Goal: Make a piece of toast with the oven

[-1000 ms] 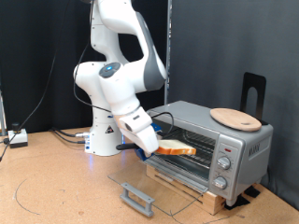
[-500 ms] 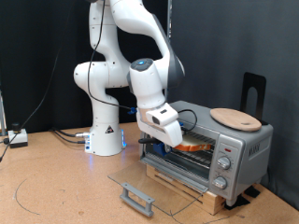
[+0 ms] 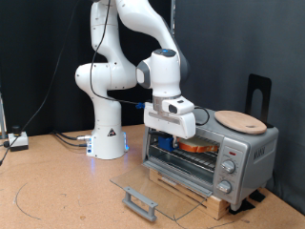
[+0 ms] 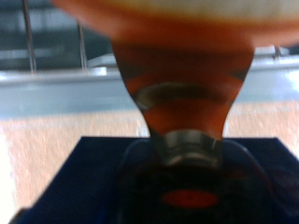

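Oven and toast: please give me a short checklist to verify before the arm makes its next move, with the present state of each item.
1. Oven door open, lying flat in front: ok.
2. Piece of toast inside the oven opening: ok.
3. Gripper at the oven mouth, to the left of the toast: ok.
4. Toast between the fingers: no; they hold the spatula.
5. Toast resting flat on the rack: cannot tell.
6. Round wooden board lies on the oven top, apart from the gripper: ok.
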Robot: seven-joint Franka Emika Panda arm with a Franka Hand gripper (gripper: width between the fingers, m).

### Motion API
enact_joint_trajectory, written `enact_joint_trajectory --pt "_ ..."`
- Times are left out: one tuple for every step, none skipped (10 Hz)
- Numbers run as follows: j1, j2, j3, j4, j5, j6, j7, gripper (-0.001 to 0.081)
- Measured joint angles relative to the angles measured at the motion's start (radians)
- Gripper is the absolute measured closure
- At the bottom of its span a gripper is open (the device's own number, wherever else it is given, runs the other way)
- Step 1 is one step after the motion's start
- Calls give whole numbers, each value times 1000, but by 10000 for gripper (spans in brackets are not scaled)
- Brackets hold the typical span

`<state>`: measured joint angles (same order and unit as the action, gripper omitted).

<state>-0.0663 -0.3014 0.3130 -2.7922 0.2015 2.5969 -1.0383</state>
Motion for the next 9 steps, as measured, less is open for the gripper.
enact_joint_trajectory --pt "-14 -9 1 -4 -26 6 3 415" --pt "-26 -16 1 -4 -37 7 2 415" --pt "-32 -22 -5 -5 -39 7 -9 415" --pt "-33 -30 -20 -9 -37 2 -40 415" --pt "-33 -38 -42 -12 -32 -8 -75 415" --pt "-34 -48 -68 -14 -27 -23 -110 415" --pt "-36 -58 -96 -14 -21 -46 -141 415" --pt "-39 -67 -123 -14 -18 -61 -167 415" --pt "-44 -75 -146 -14 -18 -76 -190 415"
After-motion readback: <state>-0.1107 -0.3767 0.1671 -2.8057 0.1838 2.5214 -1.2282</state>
